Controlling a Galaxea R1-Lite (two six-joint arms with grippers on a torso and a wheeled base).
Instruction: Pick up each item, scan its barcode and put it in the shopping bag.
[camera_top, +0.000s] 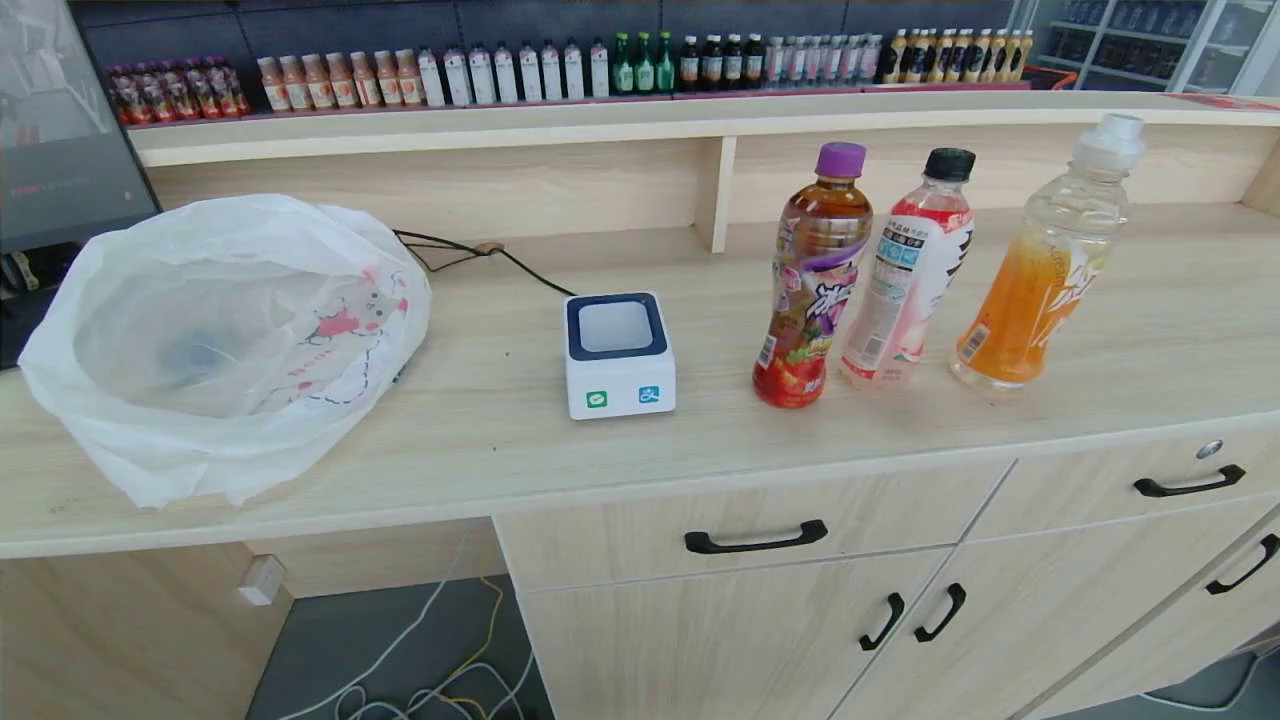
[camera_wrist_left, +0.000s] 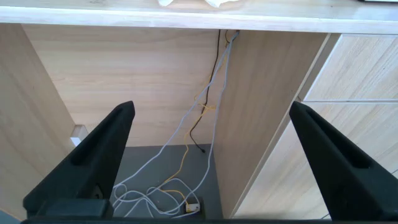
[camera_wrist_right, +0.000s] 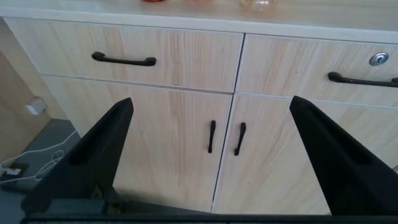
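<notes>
Three bottles stand upright on the wooden counter (camera_top: 500, 440) at the right: a red-brown one with a purple cap (camera_top: 815, 280), a pink-labelled one with a black cap (camera_top: 905, 275) and an orange one with a white cap (camera_top: 1045, 260). A white scanner box (camera_top: 618, 355) with a blue-framed window sits at the counter's middle. At the left lies the white plastic shopping bag (camera_top: 225, 340), its mouth open. My left gripper (camera_wrist_left: 211, 165) hangs open below the counter edge, facing the open recess with cables. My right gripper (camera_wrist_right: 211, 165) is open too, facing the cabinet doors under the bottles.
Drawers and doors with black handles (camera_top: 755, 540) fill the cabinet front. A black cable (camera_top: 470, 255) runs behind the scanner. A raised shelf (camera_top: 640, 115) backs the counter, with rows of bottles behind. A dark screen (camera_top: 60, 130) stands at the far left. Loose cables (camera_wrist_left: 168, 193) lie on the floor.
</notes>
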